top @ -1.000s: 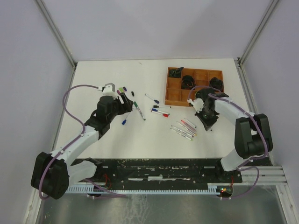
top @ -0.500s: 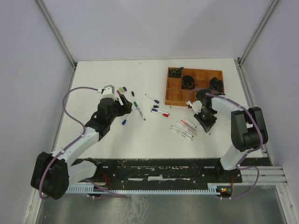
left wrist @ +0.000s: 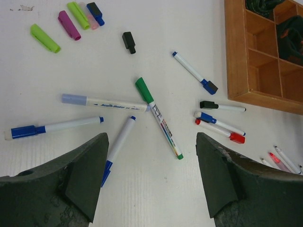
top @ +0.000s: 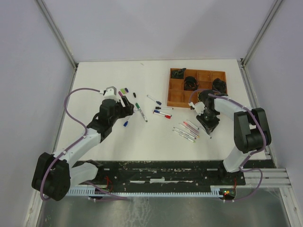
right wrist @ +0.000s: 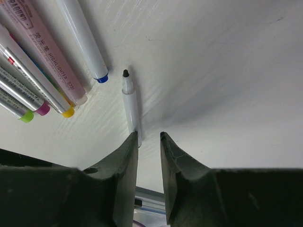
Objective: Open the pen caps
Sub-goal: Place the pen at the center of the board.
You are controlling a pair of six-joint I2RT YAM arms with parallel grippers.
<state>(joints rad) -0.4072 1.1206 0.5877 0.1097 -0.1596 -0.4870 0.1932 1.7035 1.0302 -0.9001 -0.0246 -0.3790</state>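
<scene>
Loose pen caps lie at the top left of the left wrist view: a lime one, a purple one, a black one. Below them are pens, among them a green-capped pen and a blue-ended pen. My left gripper hovers open over them, holding nothing. My right gripper stands slightly open, low over the table. An uncapped pen with a black tip lies flat there, its rear end beside my left fingertip. Nothing sits between these jaws.
A brown compartment tray with dark items in it stands at the back right. A row of uncapped pens lies left of my right gripper. More pens lie mid-table. My left gripper is near the caps.
My right gripper's jaws have parted and the black-tipped pen now rests on the table. The right wrist shifted slightly. The left arm has barely moved.
</scene>
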